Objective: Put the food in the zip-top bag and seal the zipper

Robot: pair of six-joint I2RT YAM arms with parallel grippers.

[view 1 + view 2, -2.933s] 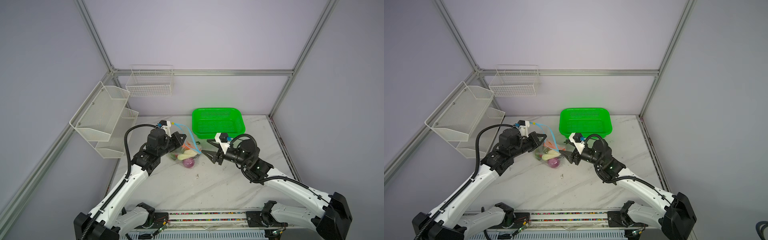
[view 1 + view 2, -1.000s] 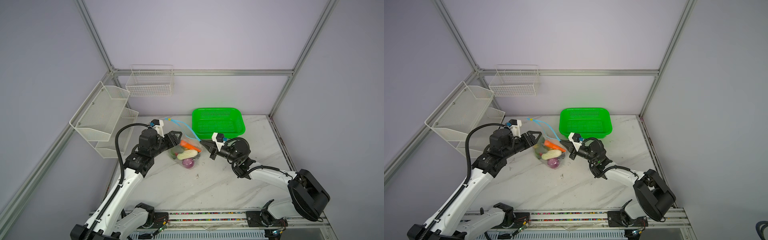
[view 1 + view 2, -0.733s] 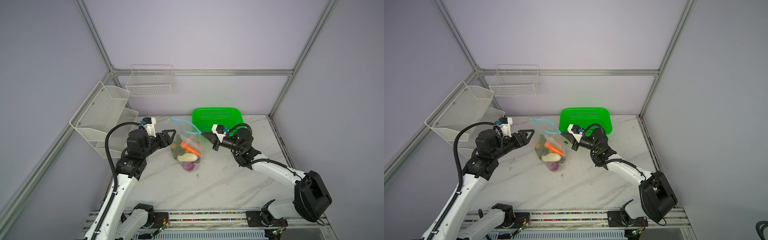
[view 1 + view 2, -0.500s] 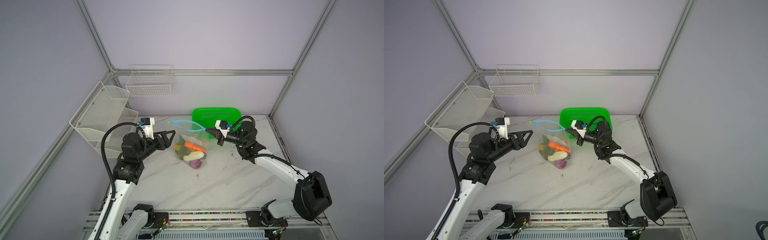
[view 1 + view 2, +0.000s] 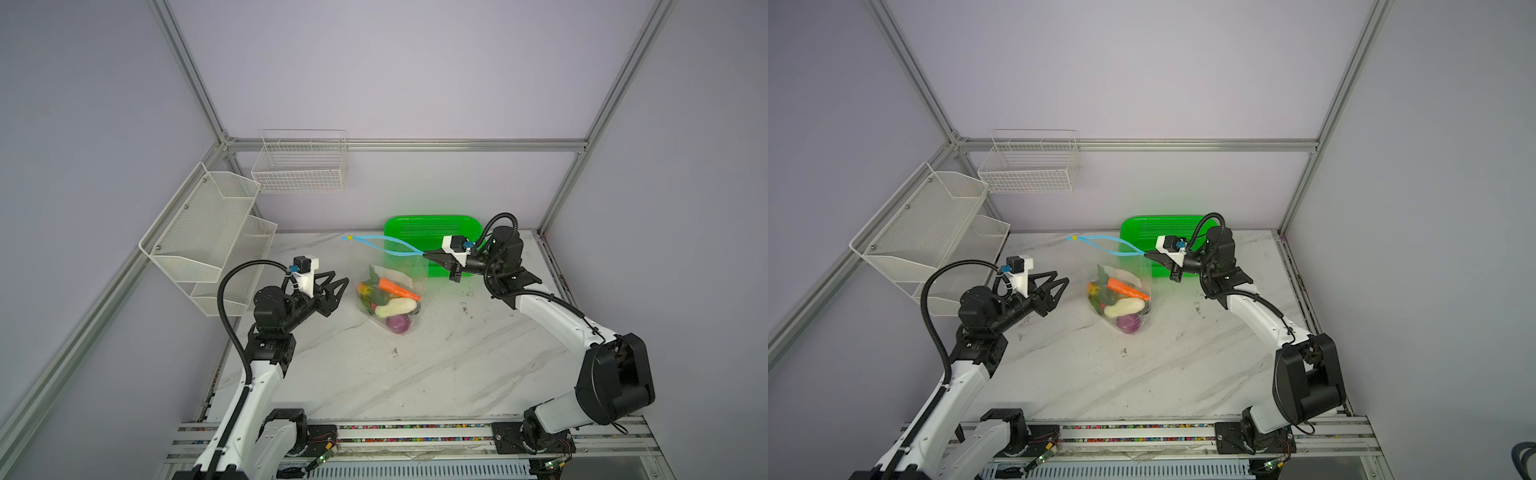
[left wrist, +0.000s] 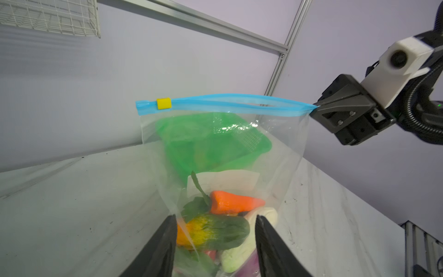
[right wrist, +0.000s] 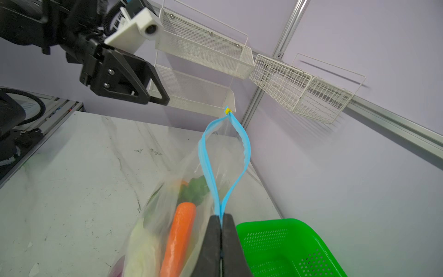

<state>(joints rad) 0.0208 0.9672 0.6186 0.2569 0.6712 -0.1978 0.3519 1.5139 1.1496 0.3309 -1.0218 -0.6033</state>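
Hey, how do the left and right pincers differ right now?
The left pincer stands open and empty; the right pincer is shut on one end of the zipper. The left pincer hangs apart from the zip-top bag, beside it; the right pincer holds it up. Both are black and point toward the bag.

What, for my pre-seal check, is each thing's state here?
Clear crinkly zip-top bag: hung by one corner, loaded.
Small toy vegetables: piled in the bag's bottom.
Light blue zipper strip: open, gaping.
Small yellow slider tab: at the zipper's free end.
Right gripper: shut on the zipper's other end.
Left gripper: open, empty.
Green perforated basket: upright, apparently empty.
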